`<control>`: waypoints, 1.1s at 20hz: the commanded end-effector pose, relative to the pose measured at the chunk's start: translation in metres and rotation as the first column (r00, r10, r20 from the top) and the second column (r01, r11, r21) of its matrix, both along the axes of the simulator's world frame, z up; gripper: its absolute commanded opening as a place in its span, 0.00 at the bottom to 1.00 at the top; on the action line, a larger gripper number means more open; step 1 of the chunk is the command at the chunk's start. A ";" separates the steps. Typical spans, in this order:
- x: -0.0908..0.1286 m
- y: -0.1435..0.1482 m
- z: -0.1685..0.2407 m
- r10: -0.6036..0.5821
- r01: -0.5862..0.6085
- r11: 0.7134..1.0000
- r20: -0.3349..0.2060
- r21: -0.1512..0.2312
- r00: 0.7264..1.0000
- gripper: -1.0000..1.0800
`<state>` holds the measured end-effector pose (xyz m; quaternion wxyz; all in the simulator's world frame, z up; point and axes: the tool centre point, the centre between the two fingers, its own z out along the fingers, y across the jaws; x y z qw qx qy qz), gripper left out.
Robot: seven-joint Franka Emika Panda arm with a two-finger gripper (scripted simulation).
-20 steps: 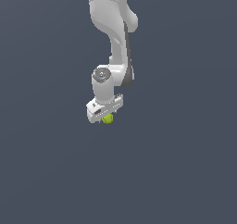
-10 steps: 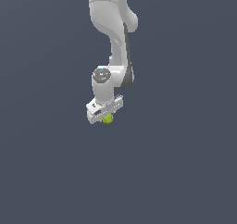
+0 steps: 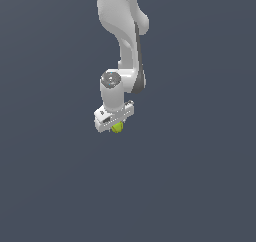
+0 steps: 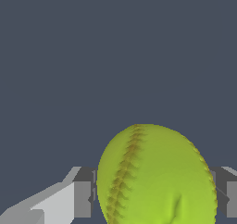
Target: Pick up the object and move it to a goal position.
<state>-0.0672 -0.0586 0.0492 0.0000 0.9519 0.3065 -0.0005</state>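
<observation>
The object is a small yellow-green ball [image 3: 117, 128] with stitched seams. In the exterior view it sits just under the white gripper's bar, held by my gripper [image 3: 117, 127]. In the wrist view the ball [image 4: 157, 177] fills the space between the two grey fingers [image 4: 82, 199], which press on both of its sides. The gripper is shut on the ball. The fingertips are mostly hidden behind the ball and the bar in the exterior view.
The white arm [image 3: 125, 41] comes down from the top of the exterior view. Around it there is only a plain dark grey background with no other objects or edges to be seen.
</observation>
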 end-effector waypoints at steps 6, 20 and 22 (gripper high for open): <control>-0.004 0.020 0.034 0.001 -0.001 1.000 0.002 -0.001 1.000 0.00; -0.015 0.074 0.123 0.002 -0.002 1.000 0.001 -0.001 1.000 0.00; -0.015 0.078 0.129 0.002 -0.002 1.000 0.001 0.000 1.000 0.00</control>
